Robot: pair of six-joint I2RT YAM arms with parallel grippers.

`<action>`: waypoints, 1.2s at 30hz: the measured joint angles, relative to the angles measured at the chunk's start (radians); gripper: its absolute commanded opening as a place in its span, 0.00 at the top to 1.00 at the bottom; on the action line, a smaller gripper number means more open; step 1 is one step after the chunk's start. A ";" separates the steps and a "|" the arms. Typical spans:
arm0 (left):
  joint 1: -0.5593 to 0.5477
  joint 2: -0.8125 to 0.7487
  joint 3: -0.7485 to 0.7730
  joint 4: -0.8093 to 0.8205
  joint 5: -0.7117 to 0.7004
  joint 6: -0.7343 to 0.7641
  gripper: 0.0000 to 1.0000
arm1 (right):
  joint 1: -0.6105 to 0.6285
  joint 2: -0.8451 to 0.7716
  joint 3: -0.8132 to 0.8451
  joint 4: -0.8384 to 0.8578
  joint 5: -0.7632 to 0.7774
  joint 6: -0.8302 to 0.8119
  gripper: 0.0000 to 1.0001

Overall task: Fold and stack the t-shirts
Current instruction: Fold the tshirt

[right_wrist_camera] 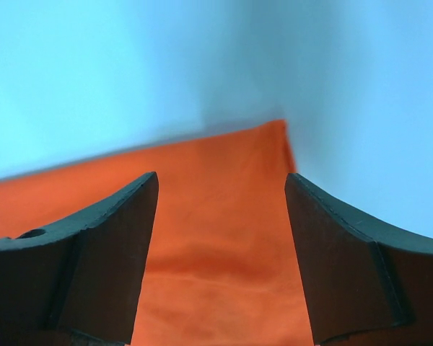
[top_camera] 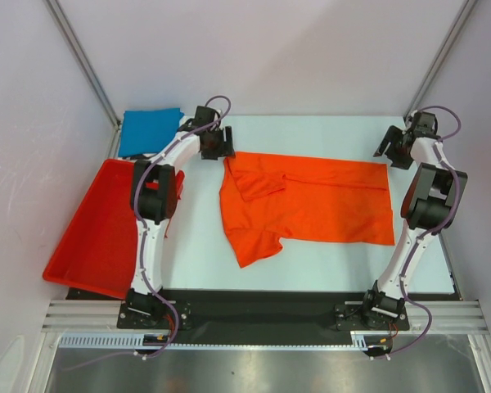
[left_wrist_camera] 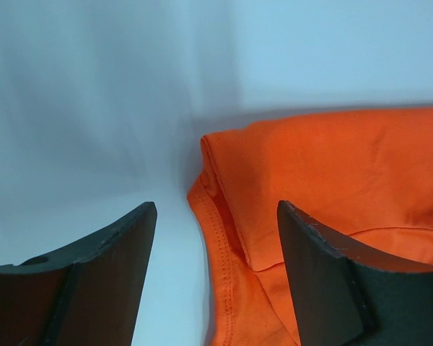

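Top view: the orange t-shirt (top_camera: pixel 311 205) lies on the middle of the pale bench (top_camera: pixel 196 246), spread from left to right. Its far long edge is doubled over toward the near side, and one sleeve sticks out at the near left. The blue t-shirt (top_camera: pixel 151 131) sits in the far left corner of the bench as a compact patch. It looks folded, though the left arm (top_camera: pixel 155 196) hides part of it. The red tray (top_camera: pixel 90 237) lies along the bench's left edge, beside that arm. The left jaws are at the orange t-shirt's far left corner. The right arm (top_camera: pixel 425 201) reaches up the right side, and the right jaws are just beside the far right corner.

Left wrist view: the left jaws stand wide apart with nothing gripped. The hemmed corner of the orange t-shirt lies below and ahead of them, nearer the right-hand jaw, with bare bench to the left.

Right wrist view: the right jaws are also spread wide and hold nothing. Orange fabric fills the gap beneath them, and its corner ends just ahead against the bench.
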 measured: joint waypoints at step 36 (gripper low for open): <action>0.039 0.064 -0.008 0.082 0.119 -0.161 0.99 | -0.031 0.132 0.046 0.018 -0.036 -0.060 0.90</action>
